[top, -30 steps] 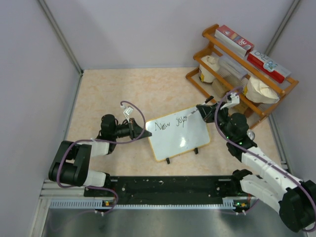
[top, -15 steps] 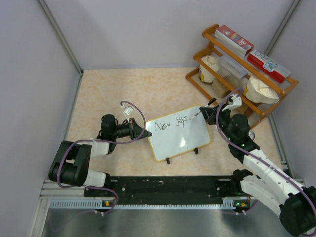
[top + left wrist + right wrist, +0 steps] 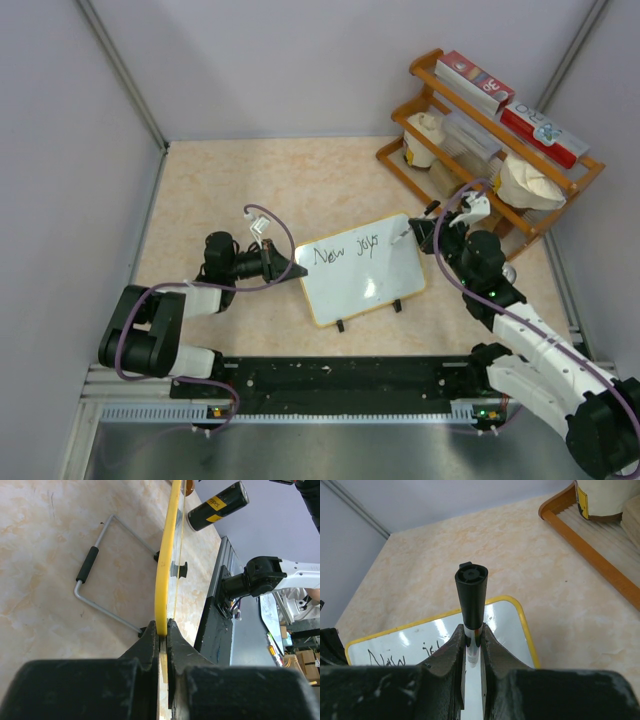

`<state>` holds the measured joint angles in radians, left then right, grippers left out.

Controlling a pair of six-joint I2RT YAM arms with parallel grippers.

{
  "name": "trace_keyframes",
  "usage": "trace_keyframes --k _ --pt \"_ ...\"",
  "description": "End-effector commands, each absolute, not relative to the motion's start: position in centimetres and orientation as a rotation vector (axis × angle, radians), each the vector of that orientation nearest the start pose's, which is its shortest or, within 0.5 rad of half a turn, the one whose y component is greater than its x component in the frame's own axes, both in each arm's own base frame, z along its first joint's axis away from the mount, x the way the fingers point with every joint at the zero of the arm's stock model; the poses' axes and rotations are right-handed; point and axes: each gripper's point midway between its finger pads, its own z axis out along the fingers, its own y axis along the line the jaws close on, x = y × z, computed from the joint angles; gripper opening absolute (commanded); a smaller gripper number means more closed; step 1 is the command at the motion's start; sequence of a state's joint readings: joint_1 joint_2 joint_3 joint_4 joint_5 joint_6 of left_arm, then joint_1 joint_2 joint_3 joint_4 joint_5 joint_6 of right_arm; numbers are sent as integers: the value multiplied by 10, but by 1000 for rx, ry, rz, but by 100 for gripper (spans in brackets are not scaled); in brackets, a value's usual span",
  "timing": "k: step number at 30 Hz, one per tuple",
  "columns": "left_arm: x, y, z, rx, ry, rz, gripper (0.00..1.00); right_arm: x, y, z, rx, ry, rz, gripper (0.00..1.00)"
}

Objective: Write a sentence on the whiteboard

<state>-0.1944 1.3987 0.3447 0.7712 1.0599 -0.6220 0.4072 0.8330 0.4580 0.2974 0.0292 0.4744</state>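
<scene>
The whiteboard [image 3: 362,272], white with a yellowish-tan frame, stands tilted on the table with "New joys" handwritten along its top. My left gripper [image 3: 296,268] is shut on its left edge. In the left wrist view the fingers [image 3: 149,641] pinch the yellow frame [image 3: 167,555]. My right gripper [image 3: 424,233] is shut on a black-capped marker [image 3: 404,236] at the board's upper right corner. In the right wrist view the marker [image 3: 471,594] stands between the jaws of my right gripper [image 3: 473,636] over the board [image 3: 420,639]. I cannot tell whether its tip touches the board.
A wooden rack [image 3: 478,170] with boxes and bags stands at the back right, close to the right arm. A black and yellow can [image 3: 218,507] lies past the board's far end. A wire bracket with a black sleeve [image 3: 88,565] props up the board. Enclosure walls surround the table.
My right gripper with the marker has drawn back a little to the right, from the end of the writing toward the board's corner. The left gripper and board have not moved.
</scene>
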Motion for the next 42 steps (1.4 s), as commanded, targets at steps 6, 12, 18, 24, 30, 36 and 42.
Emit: trace_keyframes --k 6,12,18,24,30,36,42 --pt "225 -218 123 508 1899 -1550 0 314 138 245 85 1612 605 0" --pt "226 -218 122 505 1901 -1548 0 318 136 244 88 1611 584 0" --pt "225 -218 122 505 1903 -1552 0 326 139 247 107 1597 594 0" --pt "225 -218 122 505 1901 -1552 0 333 145 260 102 1562 621 0" --pt "225 -218 122 506 1902 -1554 0 332 147 274 84 1512 636 0" --pt "225 -219 123 508 1899 -1552 0 343 149 270 89 1534 623 0" --pt "225 -218 122 505 1901 -1552 0 346 150 251 93 1582 612 0"
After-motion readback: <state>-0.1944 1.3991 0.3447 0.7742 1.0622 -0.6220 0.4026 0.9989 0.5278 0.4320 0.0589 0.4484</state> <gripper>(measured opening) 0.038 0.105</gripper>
